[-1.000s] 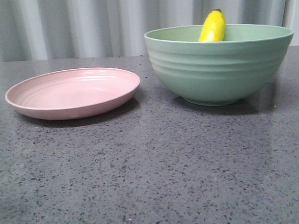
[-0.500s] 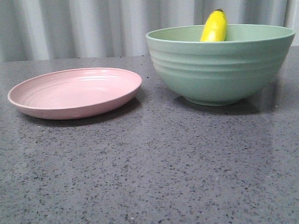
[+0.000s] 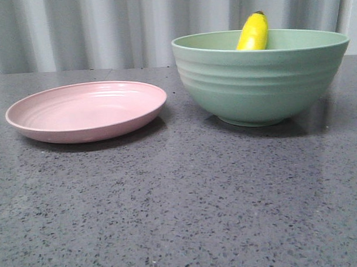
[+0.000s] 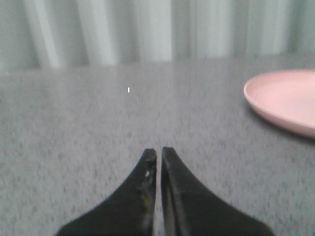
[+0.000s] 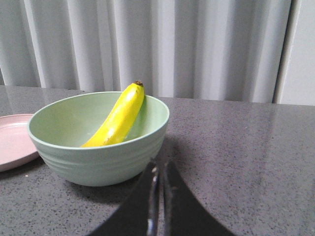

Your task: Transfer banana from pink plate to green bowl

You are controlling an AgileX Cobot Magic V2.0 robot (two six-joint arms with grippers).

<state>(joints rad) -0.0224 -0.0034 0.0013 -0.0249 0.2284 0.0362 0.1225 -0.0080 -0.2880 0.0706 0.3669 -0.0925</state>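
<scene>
The banana (image 3: 253, 32) leans inside the green bowl (image 3: 262, 84) at the right of the front view, its dark tip poking above the rim. The right wrist view shows the banana (image 5: 118, 118) resting against the bowl's (image 5: 98, 157) inner wall. The pink plate (image 3: 87, 110) sits bare to the bowl's left; its edge shows in the left wrist view (image 4: 285, 101) and in the right wrist view (image 5: 12, 140). My left gripper (image 4: 158, 151) is shut and empty, off to the plate's side. My right gripper (image 5: 161, 164) is shut and empty, just beside the bowl. Neither gripper shows in the front view.
The plate and bowl stand on a dark grey speckled tabletop (image 3: 186, 197). A pale pleated curtain (image 3: 104, 30) hangs behind the table's far edge.
The plate and bowl shift a few pixels right, then back left across the front-view frames. The banana stays leaning in the bowl.
</scene>
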